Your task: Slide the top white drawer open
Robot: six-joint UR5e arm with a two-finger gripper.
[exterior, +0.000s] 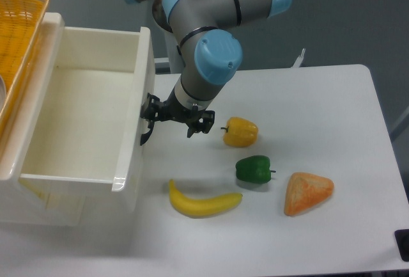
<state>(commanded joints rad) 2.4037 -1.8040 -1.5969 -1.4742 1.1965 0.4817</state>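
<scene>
The top white drawer [77, 123], a deep glossy rectangular box, stands pulled well out of its cabinet, its bare inside showing and its front panel directly left of the gripper [176, 118]. One black finger [151, 109] sits against that front panel at the black curved handle [146, 137], the other finger out to the right; the gripper is open, not clenched on the handle. Right of the gripper on the white tabletop [319, 110] lies a yellow bell pepper [240, 131]. Below-right are a green bell pepper [254, 169] and an orange triangular piece [307, 192]. Below the gripper lies a yellow banana [203, 201]. Far left, an orange woven basket [18, 34] rests atop the cabinet.
</scene>
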